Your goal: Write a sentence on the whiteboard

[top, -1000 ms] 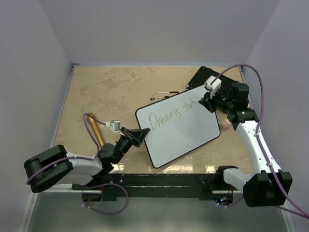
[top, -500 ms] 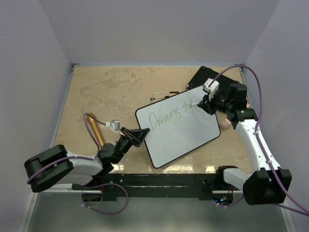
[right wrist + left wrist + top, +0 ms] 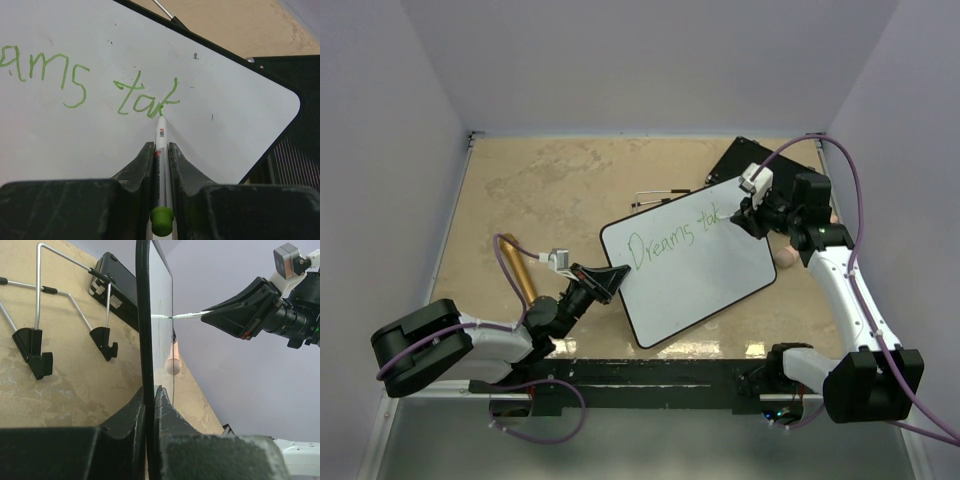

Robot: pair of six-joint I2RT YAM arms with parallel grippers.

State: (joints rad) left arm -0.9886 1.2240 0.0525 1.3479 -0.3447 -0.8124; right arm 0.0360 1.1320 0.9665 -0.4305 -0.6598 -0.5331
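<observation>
Right wrist view: right gripper [image 3: 160, 146] is closed tight on a white marker [image 3: 161, 131] with a green rear end, its tip touching the whiteboard [image 3: 75, 145] at the last stroke of green "tak". Top external view: whiteboard lies rotated at right of table [image 3: 520, 180] centre, far-right corner over a flat black board [image 3: 748, 158], with "Dreams tak" across its far part. Left gripper [image 3: 150, 397] is clamped on the whiteboard's near-left edge, frame pinched between both jaws.

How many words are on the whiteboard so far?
2. "Dreams" sits toward the left of the whiteboard; an unfinished "tak" is to its right, at the tip of the marker.
</observation>
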